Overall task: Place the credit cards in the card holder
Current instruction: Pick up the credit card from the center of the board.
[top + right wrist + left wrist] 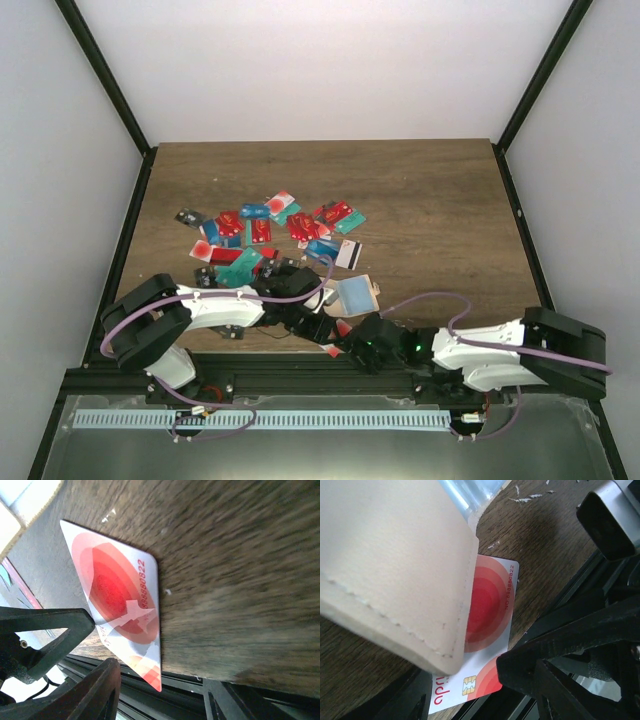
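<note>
Tabletop of dark wood (430,200) is seen ending just beside the raised tan stitched-leather card holder (395,570); the hold of the left gripper (305,310) cannot be told. The white red-circled plastic credit card (492,605), lying clear of it and not yet gripped by the right gripper (510,672), could be pushed over that edge.

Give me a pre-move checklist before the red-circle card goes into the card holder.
1. Right gripper has the white card with red circles: not yet. Its fingers are still open at the card's lower end.
2. Left gripper holds the card holder: cannot tell. The tan flap fills the upper left of the left wrist view, with black fingers in sight below it.
3. Card's leading edge is inside a pocket: not yet. The flap lies apart from the card.
4. Pocket opening is visible for aiming: not ok in the wrist views. Only the top view shows the clear pocket plainly.
</note>
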Controlling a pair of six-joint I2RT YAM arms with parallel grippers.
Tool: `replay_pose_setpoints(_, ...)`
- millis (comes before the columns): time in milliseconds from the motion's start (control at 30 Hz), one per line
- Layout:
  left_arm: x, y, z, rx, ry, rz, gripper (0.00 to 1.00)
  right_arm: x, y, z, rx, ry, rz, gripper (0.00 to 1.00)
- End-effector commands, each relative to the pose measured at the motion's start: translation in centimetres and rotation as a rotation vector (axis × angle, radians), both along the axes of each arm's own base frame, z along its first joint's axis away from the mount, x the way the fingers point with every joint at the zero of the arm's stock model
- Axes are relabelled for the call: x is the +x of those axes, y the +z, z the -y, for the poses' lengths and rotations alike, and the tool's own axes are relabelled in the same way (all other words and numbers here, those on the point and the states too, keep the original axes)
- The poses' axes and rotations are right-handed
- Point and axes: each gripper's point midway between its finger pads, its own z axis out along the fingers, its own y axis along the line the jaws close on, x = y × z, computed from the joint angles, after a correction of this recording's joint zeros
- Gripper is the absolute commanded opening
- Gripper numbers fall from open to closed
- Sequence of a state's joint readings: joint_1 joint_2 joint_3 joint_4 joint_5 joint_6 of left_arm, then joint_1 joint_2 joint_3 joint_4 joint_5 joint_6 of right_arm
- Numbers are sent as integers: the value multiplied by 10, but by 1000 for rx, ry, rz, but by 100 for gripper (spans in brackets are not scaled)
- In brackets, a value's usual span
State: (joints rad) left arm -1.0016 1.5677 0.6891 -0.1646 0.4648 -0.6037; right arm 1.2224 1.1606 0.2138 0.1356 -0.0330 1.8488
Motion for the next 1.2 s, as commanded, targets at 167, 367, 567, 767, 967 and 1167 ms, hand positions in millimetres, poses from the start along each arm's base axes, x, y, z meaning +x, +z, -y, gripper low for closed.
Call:
replay_pose_setpoints(167,-20,-9,-9,4,-4,-80,52,1,-6,-4,28,-18,4,43)
replay_pose_setpoints(367,-22,-12,-11,4,-3,-87,47,-1,-10,-3,25,-16,-4,34)
replay_pose_setpoints(567,-22,-13,-11,8,-3,-86,45,-5,-15,1,37,-21,-22,23)
replay_pose_setpoints(767,-22,-13,-12,10,1,-86,45,-5,-13,3,43,-23,-18,13)
replay_pose_setpoints(967,-18,-9,-12,20,14,-65,45,-12,-13,8,20,1,-45,1)
replay_pose_setpoints(1167,-10,-12,-20,86,38,-27,45,-30,-12,16,13,60,-110,1)
